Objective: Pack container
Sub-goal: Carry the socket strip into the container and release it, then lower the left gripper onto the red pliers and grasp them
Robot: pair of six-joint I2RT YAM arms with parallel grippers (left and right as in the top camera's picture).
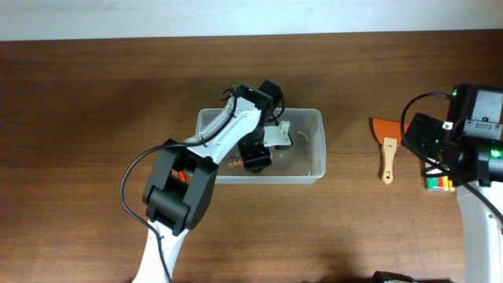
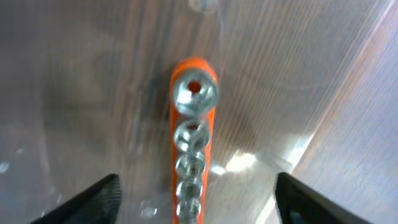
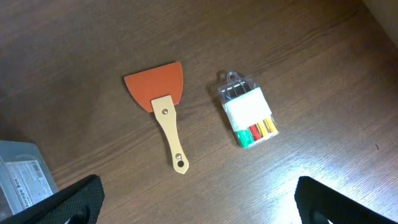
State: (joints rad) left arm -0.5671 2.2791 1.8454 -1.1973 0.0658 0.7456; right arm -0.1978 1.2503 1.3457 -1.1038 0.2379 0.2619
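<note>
The clear plastic container point(image 1: 308, 118) sits mid-table. My left gripper point(image 1: 255, 157) is inside it, open, its fingers point(image 2: 196, 202) wide on either side of an orange rail of silver sockets point(image 2: 193, 143) lying on the container floor. My right gripper point(image 3: 199, 208) is open and empty above the table at the right, over an orange scraper with a wooden handle point(image 3: 163, 106) and a small clear pack of coloured markers point(image 3: 250, 118). In the overhead view the scraper point(image 1: 387, 141) lies left of the right arm.
A grey box with a label point(image 3: 22, 174) shows at the lower left of the right wrist view. The marker pack point(image 1: 438, 183) is partly hidden under the right arm. The table's far edge point(image 1: 251, 37) runs along the top.
</note>
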